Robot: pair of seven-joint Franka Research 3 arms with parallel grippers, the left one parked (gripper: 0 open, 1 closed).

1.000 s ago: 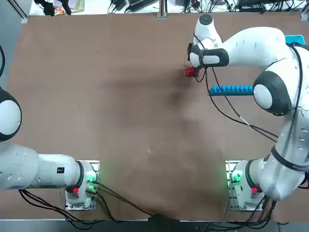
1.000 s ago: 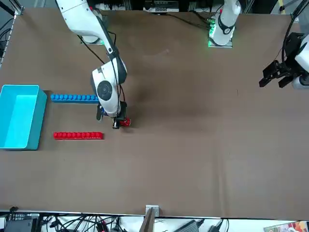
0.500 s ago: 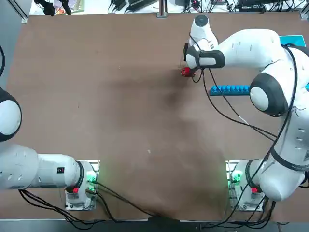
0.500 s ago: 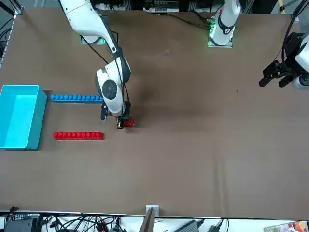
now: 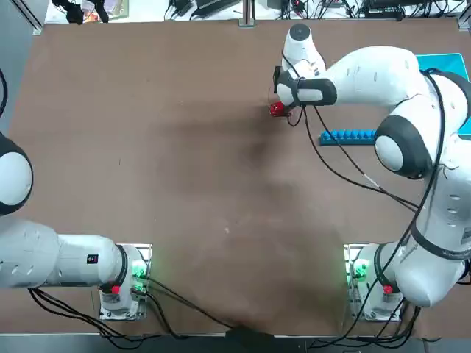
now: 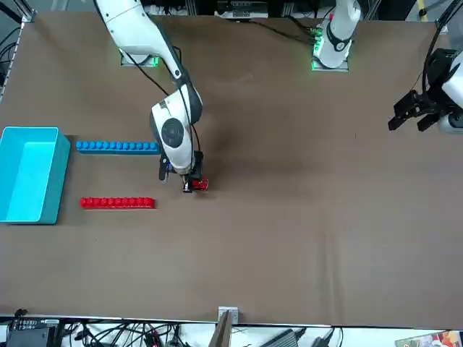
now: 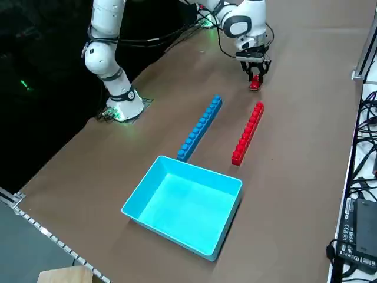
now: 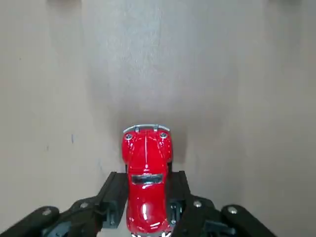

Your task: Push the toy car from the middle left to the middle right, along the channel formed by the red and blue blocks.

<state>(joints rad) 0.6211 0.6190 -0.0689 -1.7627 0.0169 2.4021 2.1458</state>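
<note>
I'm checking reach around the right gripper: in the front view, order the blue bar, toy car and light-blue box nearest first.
1. Toy car, between the right gripper's fingers.
2. Blue bar, left of the gripper.
3. Light-blue box, farther left.

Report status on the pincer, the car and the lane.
Right pincer shut on toy car. Car outside the channel, beyond the bar ends. Nothing seen between blue bar and red bar.
</note>
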